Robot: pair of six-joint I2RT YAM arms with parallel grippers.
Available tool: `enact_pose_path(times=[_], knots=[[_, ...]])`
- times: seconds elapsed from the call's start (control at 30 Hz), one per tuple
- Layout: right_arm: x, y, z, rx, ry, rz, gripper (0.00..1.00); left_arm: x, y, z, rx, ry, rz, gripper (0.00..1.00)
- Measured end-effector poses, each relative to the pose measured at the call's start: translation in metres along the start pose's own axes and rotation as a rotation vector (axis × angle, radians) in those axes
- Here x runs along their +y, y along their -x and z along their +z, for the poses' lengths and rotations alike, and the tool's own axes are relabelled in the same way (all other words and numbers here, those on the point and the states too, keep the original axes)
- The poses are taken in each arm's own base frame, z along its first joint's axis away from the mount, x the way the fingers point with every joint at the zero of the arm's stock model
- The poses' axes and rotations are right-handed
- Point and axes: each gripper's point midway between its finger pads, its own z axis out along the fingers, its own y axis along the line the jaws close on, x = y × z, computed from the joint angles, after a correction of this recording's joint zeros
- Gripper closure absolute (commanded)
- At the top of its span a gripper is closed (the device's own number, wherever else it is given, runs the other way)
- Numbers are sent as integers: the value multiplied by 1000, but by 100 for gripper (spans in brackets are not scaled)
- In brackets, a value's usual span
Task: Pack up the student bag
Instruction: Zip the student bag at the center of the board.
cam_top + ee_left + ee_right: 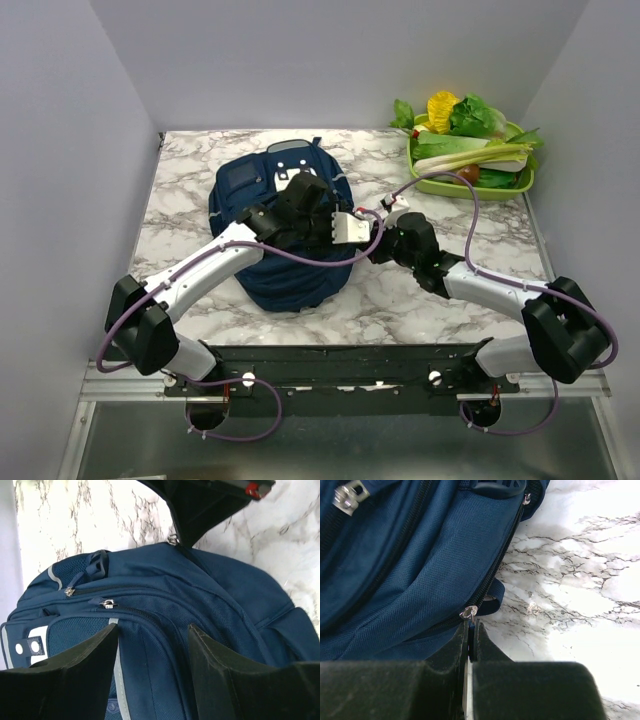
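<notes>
Student bag (410, 565) zipper pull (469, 614) nipped in right claw (471, 630).

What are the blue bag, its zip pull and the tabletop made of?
The student bag looks like woven synthetic fabric, probably nylon or polyester: matte, with a visible diagonal weave. The zip pull is likely metal, silvery and shiny. The table is marble-look, white with grey veins; stone or printed laminate, unclear.

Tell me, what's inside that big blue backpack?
Its contents are hidden: the student bag shows only outer fabric, no opening. The right hand is shut on a zip pull at its side; the left hand hovers open over it.
</notes>
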Motion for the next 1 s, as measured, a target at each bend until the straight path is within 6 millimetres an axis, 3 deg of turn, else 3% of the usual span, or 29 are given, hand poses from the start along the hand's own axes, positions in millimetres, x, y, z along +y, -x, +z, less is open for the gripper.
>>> enact_pose_path(times=[0.07,0.17,0.2,0.23,0.37,0.53,0.7,0.87,0.97,1.0], knots=[[0,0,0,0,0,0,100,-3,-8,5,36,8,39,43],[0,0,0,1,-1,0,99,-1,-13,10,67,27,68,75],[0,0,0,1,0,0,100,-1,-13,11,72,27,74,97],[0,0,0,-1,0,1,99,0,-12,12,73,27,79,100],[1,3,-2,-10,2,0,99,4,-7,12,82,29,78,100],[-4,3,-2,-8,-16,-5,100,-6,2,6,81,-21,75,100],[-22,-5,-4,11,-41,9,99,-36,18,-5,42,-153,103,100],[-25,-17,-8,45,-38,-6,99,-76,26,-19,6,-305,153,100],[-24,-21,-13,56,-30,-4,96,-82,29,-21,-2,-331,156,83],[-24,-21,-15,54,-30,-4,94,-82,29,-21,-1,-329,150,72]])
